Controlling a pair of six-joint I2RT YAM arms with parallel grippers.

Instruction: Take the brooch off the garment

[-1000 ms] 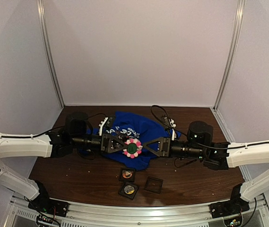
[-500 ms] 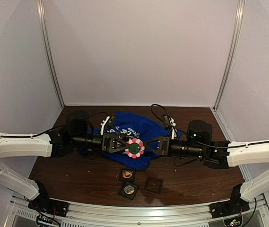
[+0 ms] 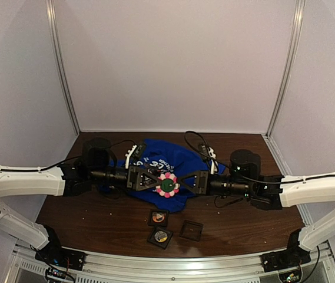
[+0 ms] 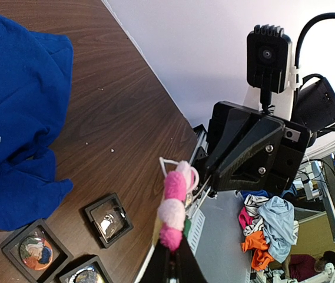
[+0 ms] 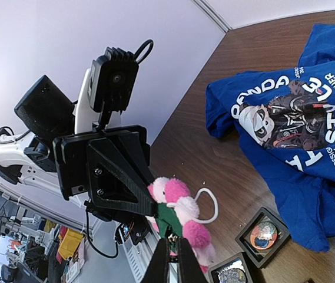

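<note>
Left wrist: left gripper (image 4: pixel 170 264) tight on brooch (image 4: pixel 173 203), right gripper just beside it; "DESIGN BY" on garment (image 4: pixel 20 88).

Dark wooden table (image 3: pixel 96 221), blue garment (image 3: pixel 182 159), three black cases (image 3: pixel 161 236)

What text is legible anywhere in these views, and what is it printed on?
"DESIGN BY": white print on the blue T-shirt.
"ONDA": large white chest lettering; any earlier letter is unclear.
Remaining shirt lettering: large "ST" legible; the rest too creased and small to read.
No legible text elsewhere.
</note>
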